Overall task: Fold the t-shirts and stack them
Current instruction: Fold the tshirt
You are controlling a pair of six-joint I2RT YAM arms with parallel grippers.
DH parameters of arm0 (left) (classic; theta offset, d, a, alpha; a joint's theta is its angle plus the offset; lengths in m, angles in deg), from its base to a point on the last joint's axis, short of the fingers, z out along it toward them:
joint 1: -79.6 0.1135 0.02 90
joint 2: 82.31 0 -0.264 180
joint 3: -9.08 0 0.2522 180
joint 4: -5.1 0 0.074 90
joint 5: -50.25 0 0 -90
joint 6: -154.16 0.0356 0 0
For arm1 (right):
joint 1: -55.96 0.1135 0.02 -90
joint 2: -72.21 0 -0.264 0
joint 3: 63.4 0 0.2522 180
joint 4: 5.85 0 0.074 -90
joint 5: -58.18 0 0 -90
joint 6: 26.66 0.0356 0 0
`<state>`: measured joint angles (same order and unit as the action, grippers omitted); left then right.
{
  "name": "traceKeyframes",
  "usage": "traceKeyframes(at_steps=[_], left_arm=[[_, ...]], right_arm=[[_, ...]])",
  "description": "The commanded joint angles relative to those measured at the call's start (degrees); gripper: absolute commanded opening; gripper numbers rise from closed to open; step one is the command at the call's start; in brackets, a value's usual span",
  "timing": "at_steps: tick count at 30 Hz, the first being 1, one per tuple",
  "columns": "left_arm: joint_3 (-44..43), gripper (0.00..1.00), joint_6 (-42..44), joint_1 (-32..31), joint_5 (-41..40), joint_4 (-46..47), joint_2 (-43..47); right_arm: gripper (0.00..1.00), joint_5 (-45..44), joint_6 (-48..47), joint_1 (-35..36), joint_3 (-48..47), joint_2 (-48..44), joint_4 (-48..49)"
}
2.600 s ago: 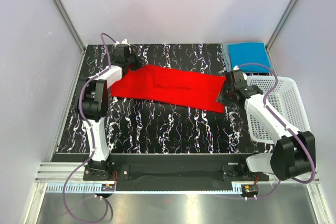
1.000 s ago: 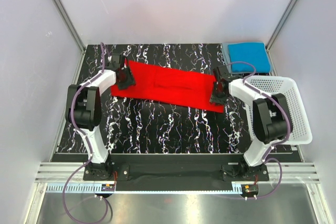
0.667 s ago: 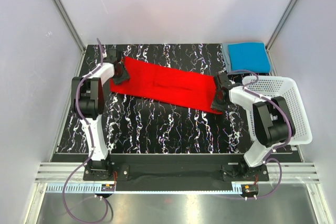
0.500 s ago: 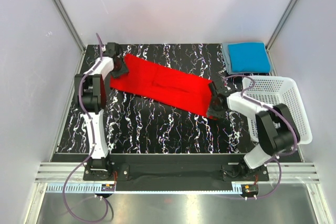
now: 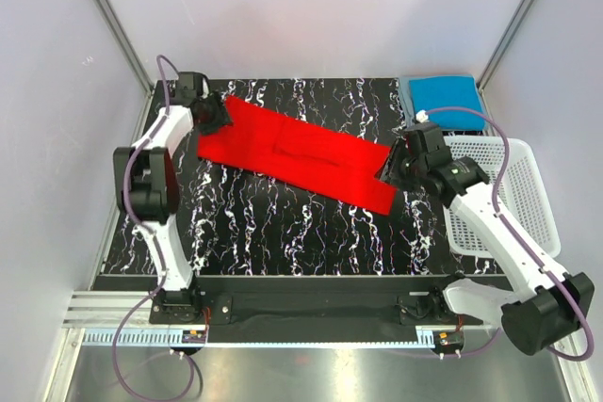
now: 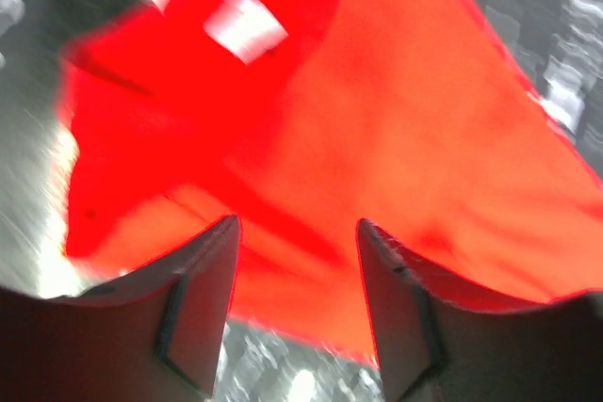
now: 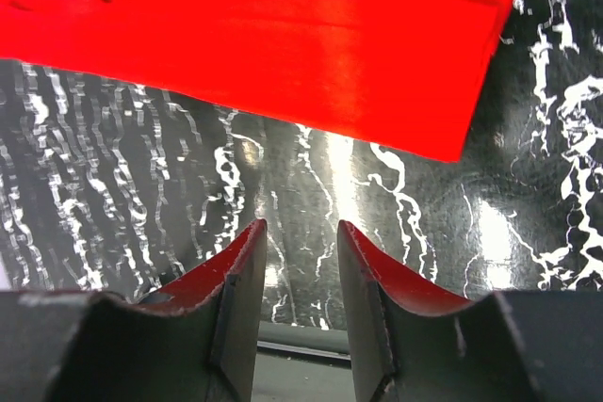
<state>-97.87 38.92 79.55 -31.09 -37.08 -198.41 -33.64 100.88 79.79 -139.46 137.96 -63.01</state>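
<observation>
The bright red t-shirt (image 5: 297, 151) lies folded into a long strip, slanting from back left to front right on the black marbled table (image 5: 283, 233). My left gripper (image 5: 213, 116) is open over the strip's left end; in the left wrist view (image 6: 297, 233) red cloth (image 6: 377, 120) fills the blurred frame behind the fingers. My right gripper (image 5: 396, 167) is open and empty just off the strip's right end; in the right wrist view (image 7: 301, 233) the red edge (image 7: 283, 35) lies ahead of the fingers. The bright blue t-shirt (image 5: 447, 99) sits folded at the back right, with a grey-blue edge (image 5: 406, 97) under it.
A white plastic mesh basket (image 5: 513, 190) stands at the table's right edge, close to the right arm. Grey walls and metal posts close in the back and sides.
The red strip has swung to a steeper slant, its left end toward the back. The right gripper has come off the strip's right end. The left gripper stays at the left end.
</observation>
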Motion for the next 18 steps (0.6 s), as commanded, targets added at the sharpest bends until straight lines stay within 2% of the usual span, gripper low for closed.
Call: traceKeyframes(at_steps=[1,3,4,5,8,13,18], left_arm=[[7.5,0.5,-3.2,-4.6,3.2,9.7,11.3],[15.7,0.41,-6.8,-4.7,3.6,12.9,14.5],[18.0,0.27,-7.8,-4.7,2.8,14.3,15.1],[21.3,0.19,-9.2,-4.7,1.5,14.5,15.6],[23.7,0.0,-11.1,-4.7,-1.5,14.2,14.2],[20.9,0.0,-14.0,-4.2,-4.7,12.3,8.8],[10.2,0.0,-10.6,-0.1,-10.3,3.8,0.5]], right_arm=[[0.43,1.5,-2.4,-0.1,-3.7,-2.0,-2.7],[0.43,1.6,-2.7,-0.2,-3.7,-3.5,-2.5],[0.43,1.6,-2.8,-0.2,-3.3,-4.1,-2.0],[0.43,3.0,-2.6,-0.2,-2.7,-5.1,-1.6],[0.43,4.3,-2.5,-0.1,-0.2,-6.3,0.0],[0.43,6.1,-1.9,-0.2,1.7,-7.2,1.5],[0.43,6.1,-2.2,-0.2,0.2,-7.8,0.0]])
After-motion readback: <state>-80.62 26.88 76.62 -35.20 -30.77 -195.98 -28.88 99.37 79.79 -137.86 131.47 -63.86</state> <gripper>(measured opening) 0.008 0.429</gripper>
